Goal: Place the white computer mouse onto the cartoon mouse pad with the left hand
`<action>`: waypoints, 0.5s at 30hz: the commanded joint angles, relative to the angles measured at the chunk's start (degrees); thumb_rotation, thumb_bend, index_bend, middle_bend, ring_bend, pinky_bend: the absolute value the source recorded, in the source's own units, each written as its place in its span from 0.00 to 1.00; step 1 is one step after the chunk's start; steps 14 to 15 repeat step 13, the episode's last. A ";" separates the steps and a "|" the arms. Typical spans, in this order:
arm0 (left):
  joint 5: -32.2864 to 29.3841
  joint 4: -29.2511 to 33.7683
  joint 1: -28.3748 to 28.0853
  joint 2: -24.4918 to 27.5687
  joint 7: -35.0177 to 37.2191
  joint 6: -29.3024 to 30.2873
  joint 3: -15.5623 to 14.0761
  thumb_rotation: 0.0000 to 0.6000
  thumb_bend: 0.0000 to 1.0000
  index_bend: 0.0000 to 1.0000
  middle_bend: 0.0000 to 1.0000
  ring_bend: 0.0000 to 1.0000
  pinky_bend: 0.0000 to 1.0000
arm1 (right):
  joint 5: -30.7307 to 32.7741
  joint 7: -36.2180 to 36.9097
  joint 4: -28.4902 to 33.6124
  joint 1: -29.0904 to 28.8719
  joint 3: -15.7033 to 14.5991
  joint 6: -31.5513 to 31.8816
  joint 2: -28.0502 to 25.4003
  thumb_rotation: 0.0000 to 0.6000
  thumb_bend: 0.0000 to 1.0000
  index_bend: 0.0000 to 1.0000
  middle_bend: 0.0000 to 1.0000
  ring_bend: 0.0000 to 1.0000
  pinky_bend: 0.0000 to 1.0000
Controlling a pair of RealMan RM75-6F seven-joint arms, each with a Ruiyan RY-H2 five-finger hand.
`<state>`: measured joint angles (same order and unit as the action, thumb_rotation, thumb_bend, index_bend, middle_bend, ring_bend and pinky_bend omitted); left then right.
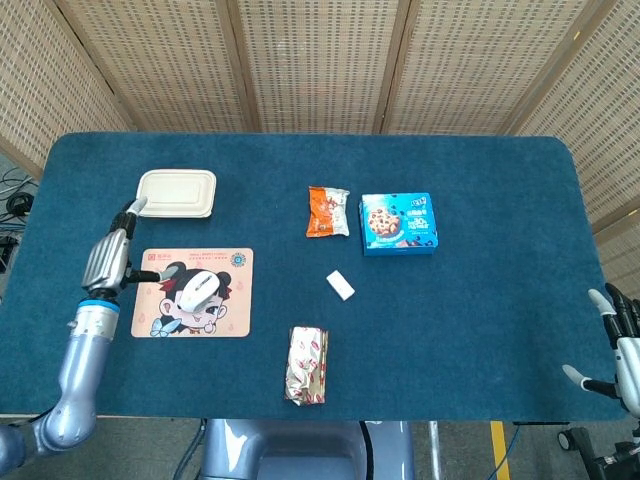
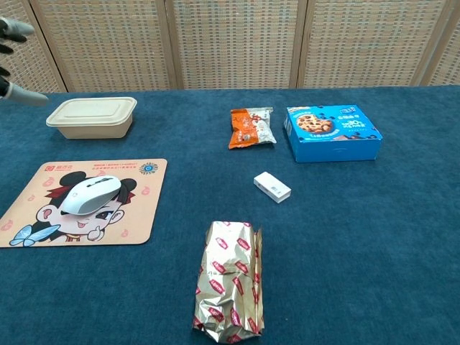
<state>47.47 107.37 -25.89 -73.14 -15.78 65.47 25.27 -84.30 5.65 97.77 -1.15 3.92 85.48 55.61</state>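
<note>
Left hand: we find the left hand [image 1: 108,256] raised at the table's 9 o'clock edge, just left of the pad, fingers spread and holding nothing; the chest view catches only its fingertips [image 2: 16,29] at the top left corner.
Lidded container: the cream lidded container [image 1: 176,193] sits at 12 o'clock from the pad, apart from it.
Mouse pad: the cartoon mouse pad [image 1: 230,305] lies flat on the blue table [image 1: 480,300].
Mouse: the white computer mouse [image 1: 199,291] rests on the pad's printed face, free of the hand.
Foil packet: we note a foil packet [image 1: 306,365] at 4 o'clock from the pad.
Snack bag: an orange snack bag [image 1: 327,212] lies just beside a blue cookie box [image 1: 398,223].
Small box: a small white box [image 1: 340,285] lies at 6 o'clock from the bag.
Right hand: the right hand [image 1: 622,338] shows at the frame's right edge, fingers apart, holding nothing.
</note>
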 commanded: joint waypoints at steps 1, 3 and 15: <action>35.36 -5.82 14.22 9.82 17.99 6.86 -11.39 1.00 0.00 0.00 0.00 0.00 0.06 | -0.25 -0.80 0.26 0.06 -0.09 0.30 0.26 1.00 0.00 0.00 0.00 0.00 0.00; 37.30 -7.12 16.02 10.62 17.17 9.38 -13.37 1.00 0.00 0.00 0.00 0.00 0.04 | -0.38 -1.36 0.35 0.10 -0.16 0.43 0.42 1.00 0.00 0.00 0.00 0.00 0.00; 38.15 -7.06 20.77 10.98 13.91 14.34 -19.17 1.00 0.00 0.00 0.00 0.00 0.02 | -0.36 -2.84 0.73 0.33 -0.23 0.93 0.93 1.00 0.00 0.00 0.00 0.00 0.00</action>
